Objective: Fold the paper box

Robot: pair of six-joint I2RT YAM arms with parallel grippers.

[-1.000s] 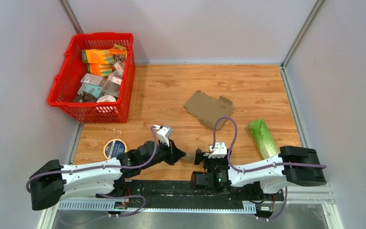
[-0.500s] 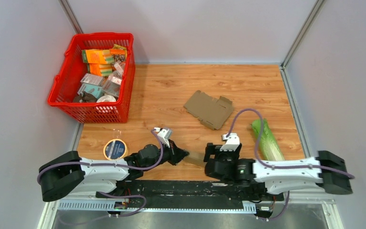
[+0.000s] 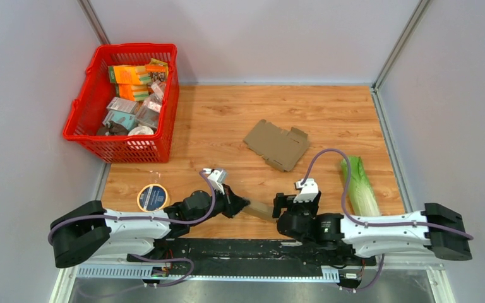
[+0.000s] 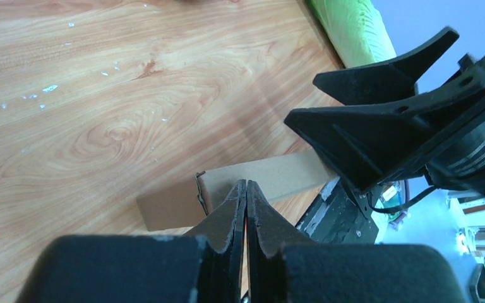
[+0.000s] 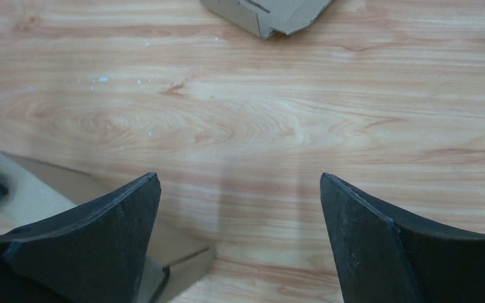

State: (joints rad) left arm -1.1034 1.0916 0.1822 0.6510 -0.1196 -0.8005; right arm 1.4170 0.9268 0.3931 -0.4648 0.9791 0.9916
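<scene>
A small folded brown cardboard piece (image 3: 263, 210) lies at the table's near edge between the two arms. My left gripper (image 3: 245, 204) is shut, its tips against the left end of this piece (image 4: 271, 180). My right gripper (image 3: 295, 201) stands wide open just right of it; in the right wrist view (image 5: 239, 178) the piece (image 5: 38, 189) lies under its left finger, with bare wood between the fingers. A larger flat paper box blank (image 3: 276, 144) lies unfolded mid-table, its near corner (image 5: 265, 12) showing at the top of the right wrist view.
A red basket (image 3: 132, 46) full of small packages stands at the back left. A napa cabbage (image 3: 359, 187) lies at the right, beside the right arm's cable. A round blue-labelled tin (image 3: 152, 196) sits near the left arm. Grey walls enclose the table.
The right arm swung rightward and its open gripper came off the cardboard piece to just right of it. The cabbage was nudged right. The left gripper stayed shut against the piece.
</scene>
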